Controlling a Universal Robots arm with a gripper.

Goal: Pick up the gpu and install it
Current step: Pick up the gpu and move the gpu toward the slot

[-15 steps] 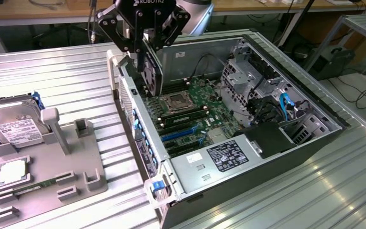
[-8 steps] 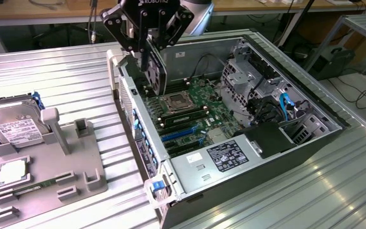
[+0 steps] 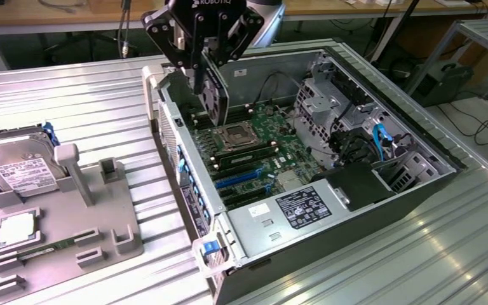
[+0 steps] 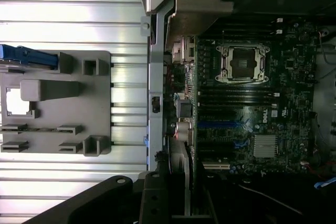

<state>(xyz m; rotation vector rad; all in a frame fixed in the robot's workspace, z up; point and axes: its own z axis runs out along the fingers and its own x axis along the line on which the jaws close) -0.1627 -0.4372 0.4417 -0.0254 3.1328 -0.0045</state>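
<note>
One gpu (image 3: 213, 98) is in hand. The gripper (image 3: 200, 68) pinches its upper edge, with the fingers pressed against both faces. The card hangs upright, edge-down, with its dark face visible in the exterior view.

**Position.** The gpu is above the open case (image 3: 413, 190), close to the wall on the exterior view's left. It hangs over the board (image 3: 265, 149), near the CPU socket (image 3: 231, 135). It is not seated. The blue slots (image 3: 237, 179) lie further along the board, apart from the card's lower edge.

**Handling (judged).**
- Weight: light, well within a two-finger pinch.
- Stiffness: rigid along its length, but a thin board will flex or crack if it is levered sideways.
- Surface: the flat faces give the pads fair purchase, though a narrow pinch lets the card swing about the grip line.
- Fragility: high, since the components and the contact edge do not tolerate knocks against the case wall.

**Grip location.** Hold the top edge near mid-length, as here. This leaves the lower contact edge and the end bracket free.

**Other items.** The drive (image 3: 15, 166) rests in the fixture (image 3: 100, 222), well apart from the case.
</note>
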